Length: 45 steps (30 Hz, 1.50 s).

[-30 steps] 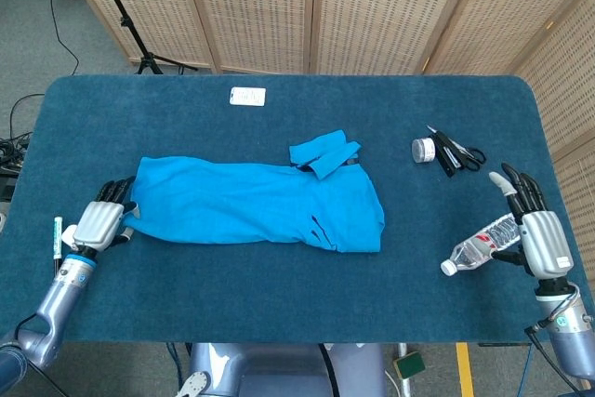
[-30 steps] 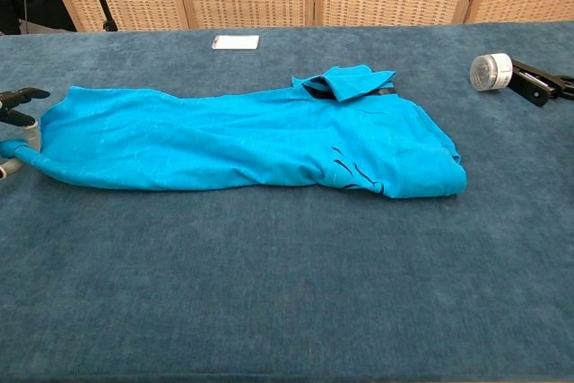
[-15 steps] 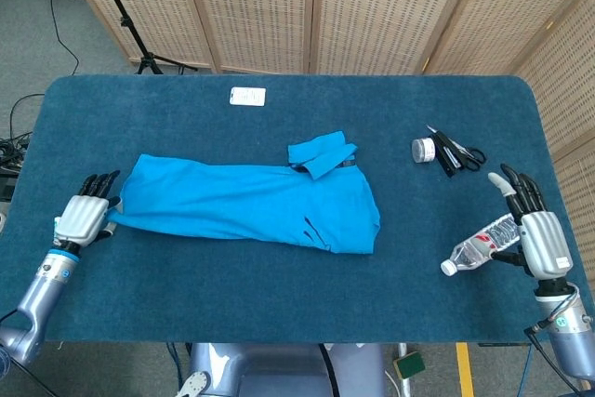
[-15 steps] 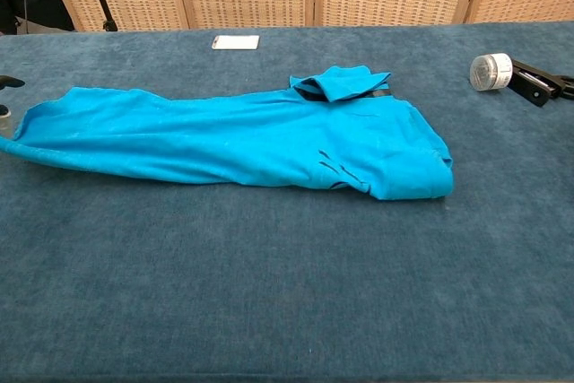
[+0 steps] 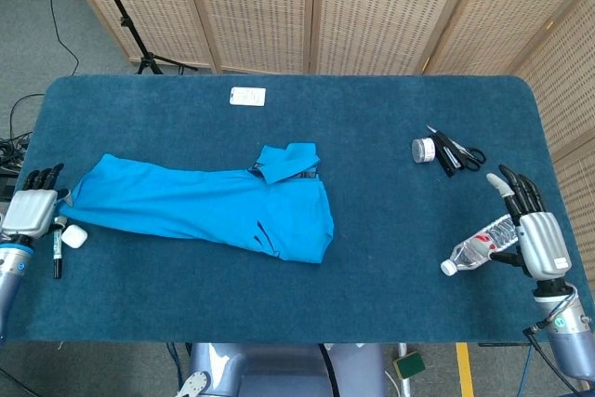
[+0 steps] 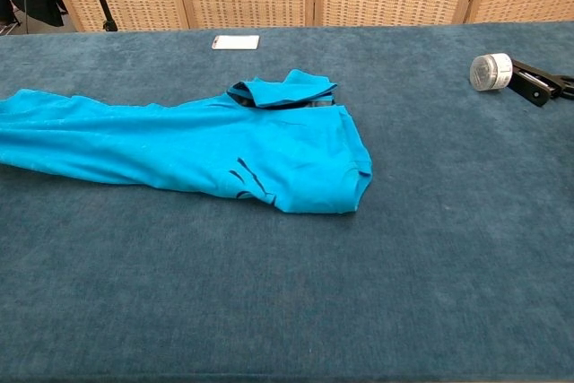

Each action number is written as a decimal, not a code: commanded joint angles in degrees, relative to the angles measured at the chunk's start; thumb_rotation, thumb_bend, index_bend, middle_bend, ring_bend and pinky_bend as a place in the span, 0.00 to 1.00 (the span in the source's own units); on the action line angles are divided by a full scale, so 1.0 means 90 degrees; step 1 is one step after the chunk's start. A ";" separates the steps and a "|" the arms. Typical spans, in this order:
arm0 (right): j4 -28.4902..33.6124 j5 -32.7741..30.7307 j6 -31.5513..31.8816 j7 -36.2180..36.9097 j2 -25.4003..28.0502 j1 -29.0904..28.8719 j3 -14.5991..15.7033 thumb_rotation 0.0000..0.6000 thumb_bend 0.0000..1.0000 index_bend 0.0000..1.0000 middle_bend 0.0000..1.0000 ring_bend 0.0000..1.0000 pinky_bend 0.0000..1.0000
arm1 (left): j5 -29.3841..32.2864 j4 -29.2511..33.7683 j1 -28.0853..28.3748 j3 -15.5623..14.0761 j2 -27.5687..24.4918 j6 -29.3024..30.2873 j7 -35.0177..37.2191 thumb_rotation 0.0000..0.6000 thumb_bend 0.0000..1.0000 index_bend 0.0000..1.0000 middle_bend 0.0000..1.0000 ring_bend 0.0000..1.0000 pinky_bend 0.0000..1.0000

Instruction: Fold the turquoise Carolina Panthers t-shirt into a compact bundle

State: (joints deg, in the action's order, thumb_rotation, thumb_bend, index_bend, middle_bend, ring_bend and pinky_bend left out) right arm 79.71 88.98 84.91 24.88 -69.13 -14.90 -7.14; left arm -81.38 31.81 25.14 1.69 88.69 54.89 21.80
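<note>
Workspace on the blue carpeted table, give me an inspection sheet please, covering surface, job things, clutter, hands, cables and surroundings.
Surface: dark blue carpeted table.
Job's things: turquoise t-shirt in a long strip, its left end at the left hand.
Clutter: white card; small silver-lidded jar beside black scissors; clear plastic bottle lying down; black marker; small white object.
Hands: left hand at the shirt's end, grip unclear; right hand beside the bottle, fingers apart.
Cables: black cables on the floor, left.
Surroundings: wicker screens; black stand.
</note>
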 commanded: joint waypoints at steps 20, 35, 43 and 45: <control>0.0002 0.0007 -0.0014 -0.0013 -0.0003 0.0003 0.0000 1.00 0.00 0.00 0.00 0.00 0.01 | -0.0161 -0.1512 -0.0130 0.0049 0.0340 0.0497 0.1751 1.00 0.63 0.78 0.00 0.00 0.00; 0.0075 0.0041 0.0065 0.0101 0.0076 0.0040 -0.0010 1.00 0.00 0.00 0.00 0.00 0.01 | -0.0924 -0.0057 0.0024 0.0089 0.0215 0.3734 0.1938 1.00 0.64 0.78 0.00 0.00 0.00; 0.0118 0.0076 0.0125 0.0137 0.0114 0.0064 -0.0009 1.00 0.00 0.00 0.00 0.00 0.01 | -0.1545 0.1574 0.0550 -0.0002 0.0304 0.4014 0.0742 1.00 0.64 0.78 0.00 0.00 0.00; 0.0122 0.0072 0.0131 0.0156 0.0125 0.0070 -0.0011 1.00 0.00 0.00 0.00 0.00 0.01 | -0.1644 0.1881 0.0679 0.0003 0.0359 0.3953 0.0414 1.00 0.64 0.78 0.00 0.00 0.00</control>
State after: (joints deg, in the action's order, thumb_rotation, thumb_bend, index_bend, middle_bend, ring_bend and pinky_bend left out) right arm 80.80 89.63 86.08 26.28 -68.02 -14.28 -7.24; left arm -93.92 44.44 28.95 1.94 91.14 90.11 29.86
